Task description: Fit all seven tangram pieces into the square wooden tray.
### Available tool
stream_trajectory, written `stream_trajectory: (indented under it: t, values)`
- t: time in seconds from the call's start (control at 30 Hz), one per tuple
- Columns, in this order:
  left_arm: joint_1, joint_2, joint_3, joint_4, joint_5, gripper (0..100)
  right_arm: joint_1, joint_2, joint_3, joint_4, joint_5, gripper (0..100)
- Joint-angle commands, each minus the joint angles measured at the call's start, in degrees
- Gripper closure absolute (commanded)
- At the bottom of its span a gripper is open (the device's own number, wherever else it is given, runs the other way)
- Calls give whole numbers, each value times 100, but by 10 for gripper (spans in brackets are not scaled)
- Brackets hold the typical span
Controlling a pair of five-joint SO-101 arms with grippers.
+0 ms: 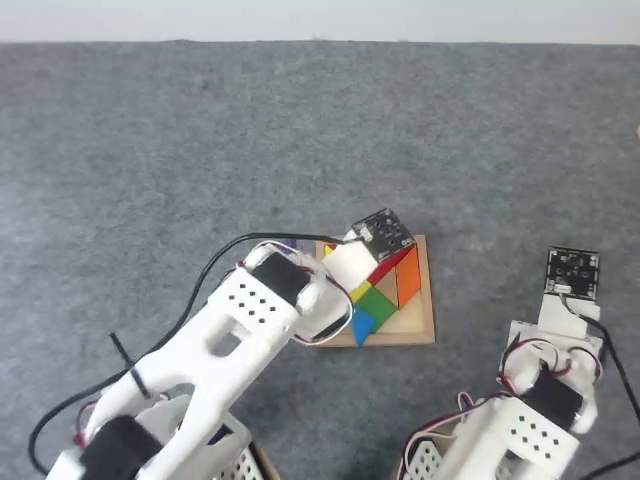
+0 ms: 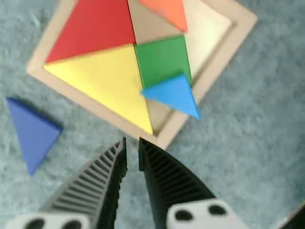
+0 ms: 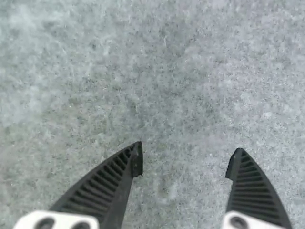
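The square wooden tray (image 2: 238, 28) holds a red triangle (image 2: 93, 26), a large yellow triangle (image 2: 107, 81), a green square (image 2: 162, 59), an orange piece (image 2: 167, 9) and a tan triangle (image 2: 145, 26). A light blue triangle (image 2: 174, 93) lies askew over the green square's corner and a bare slot, its tip reaching the rim. A dark blue triangle (image 2: 31, 131) rests on the carpet beside the tray. My left gripper (image 2: 132, 142) hovers just off the tray's near corner, shut and holding nothing. My right gripper (image 3: 186, 160) stands open above bare carpet.
Grey carpet covers the table. In the high view the left arm (image 1: 240, 320) reaches over the tray (image 1: 425, 300) from the front left, and the right arm (image 1: 550, 390) sits at the front right, well away from the tray.
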Motion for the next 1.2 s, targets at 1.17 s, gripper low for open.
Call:
stream_trajectory:
  t: [1.17]
  values:
    - [1099,1697,-541,-1292,360,935,101,-110,-18,-110,79,703]
